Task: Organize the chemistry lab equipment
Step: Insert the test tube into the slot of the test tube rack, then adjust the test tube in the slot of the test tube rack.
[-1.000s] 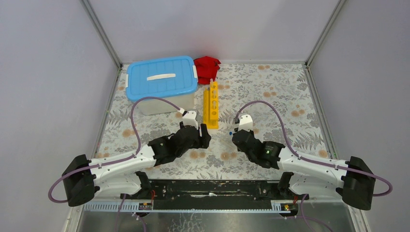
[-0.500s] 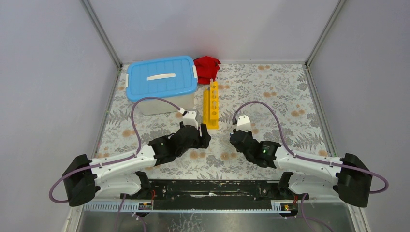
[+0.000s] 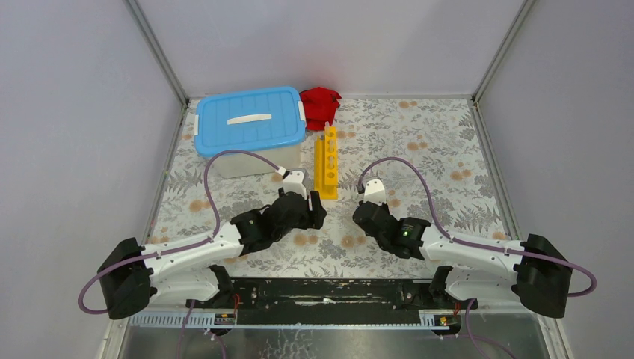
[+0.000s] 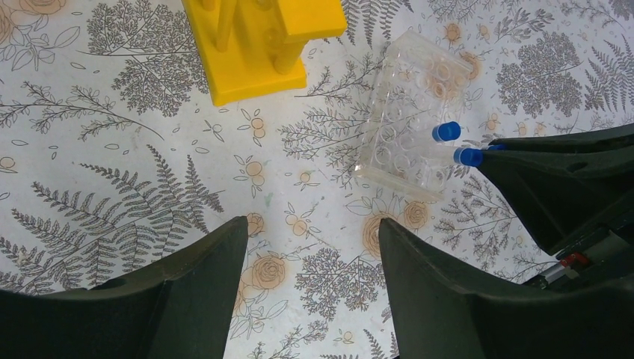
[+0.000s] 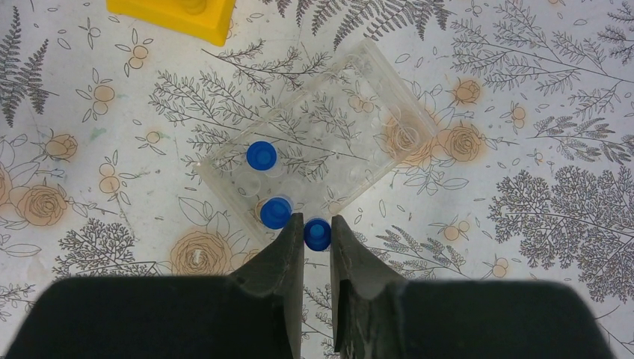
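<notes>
Fern-printed bench, grey walls around. The right claw is clamped on a blue-capped tube, right at the near edge of the clear holder. That holder lies straight ahead of it, long axis slanting ahead and right. Two seated tubes stand just ahead-left. The left claw hangs apart and empty, with the holder farther off, ahead-right of it, so the right arm is nearer.

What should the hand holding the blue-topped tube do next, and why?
Probably open the right gripper and let go of its small clear blue-capped tube at the clear plastic tube holder: the tube is already lowered at its edge.
</notes>
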